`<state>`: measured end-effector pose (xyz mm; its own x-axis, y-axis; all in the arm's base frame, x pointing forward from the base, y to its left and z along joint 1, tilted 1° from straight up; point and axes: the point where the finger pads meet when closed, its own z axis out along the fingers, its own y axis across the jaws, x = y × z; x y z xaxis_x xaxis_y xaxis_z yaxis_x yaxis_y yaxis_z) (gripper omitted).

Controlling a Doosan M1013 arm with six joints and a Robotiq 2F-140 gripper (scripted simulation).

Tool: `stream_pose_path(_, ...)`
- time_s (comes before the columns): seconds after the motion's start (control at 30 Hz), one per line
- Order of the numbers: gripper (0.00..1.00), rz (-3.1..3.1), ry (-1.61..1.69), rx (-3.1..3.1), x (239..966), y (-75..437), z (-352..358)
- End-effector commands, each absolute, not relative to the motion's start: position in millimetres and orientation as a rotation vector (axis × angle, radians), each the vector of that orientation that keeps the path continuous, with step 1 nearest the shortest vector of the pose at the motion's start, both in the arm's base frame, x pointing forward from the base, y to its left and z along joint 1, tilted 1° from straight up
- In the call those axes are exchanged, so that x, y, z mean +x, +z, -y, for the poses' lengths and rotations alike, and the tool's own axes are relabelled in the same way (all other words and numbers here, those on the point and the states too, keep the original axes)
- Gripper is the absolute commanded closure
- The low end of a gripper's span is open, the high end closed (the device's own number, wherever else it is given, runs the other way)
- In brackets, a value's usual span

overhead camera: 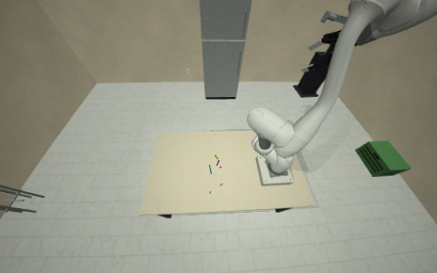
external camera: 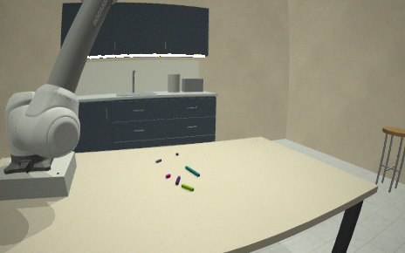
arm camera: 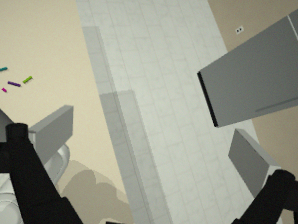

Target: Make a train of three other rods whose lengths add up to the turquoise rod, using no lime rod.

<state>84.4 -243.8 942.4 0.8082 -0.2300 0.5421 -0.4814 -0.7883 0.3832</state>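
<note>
The turquoise rod (overhead camera: 210, 169) (external camera: 192, 171) (arm camera: 3, 69) lies on the table. Near it lie the lime rod (overhead camera: 217, 157) (external camera: 188, 188) (arm camera: 27, 80), the purple rod (overhead camera: 218, 163) (external camera: 178, 180) (arm camera: 14, 84) and the short magenta rod (overhead camera: 220, 167) (external camera: 168, 176) (arm camera: 4, 90), all apart. The grey rod (overhead camera: 221, 184) (external camera: 158, 160) and the tiny blue rod (overhead camera: 210, 192) (external camera: 177, 154) lie apart from these, outside the wrist view. My gripper (arm camera: 152, 131) is open and empty, raised high and away from the rods, at the upper right in the top view.
The arm's base (overhead camera: 275, 181) (external camera: 35, 183) stands on the table (overhead camera: 169, 188) (external camera: 262, 209) (arm camera: 45, 30). Beyond the table are a refrigerator (overhead camera: 223, 52) (arm camera: 250, 70), a green crate (overhead camera: 383, 157) and a stool (external camera: 393, 131).
</note>
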Motion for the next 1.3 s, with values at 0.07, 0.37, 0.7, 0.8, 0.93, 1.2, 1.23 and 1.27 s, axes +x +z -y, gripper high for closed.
stream_pose_path(0.07,0.0,0.529,0.634,2.502,92.2,923.2,244.3)
stream_pose_path(0.37,0.0,0.525,0.625,2.518,100.8,904.5,243.3)
stream_pose_path(0.7,0.0,0.513,0.607,2.542,112.1,877.3,241.3)
stream_pose_path(0.8,0.0,0.51,0.599,2.554,118.4,863.0,240.4)
stream_pose_path(0.93,0.0,0.51,0.599,2.554,118.4,863.0,240.4)
stream_pose_path(1.2,0.0,0.496,0.579,2.579,132.1,832.8,238.8)
stream_pose_path(1.23,0.0,0.494,0.575,2.586,136.0,824.4,238.3)
stream_pose_path(1.27,0.0,0.494,0.575,2.586,136.0,824.4,238.3)
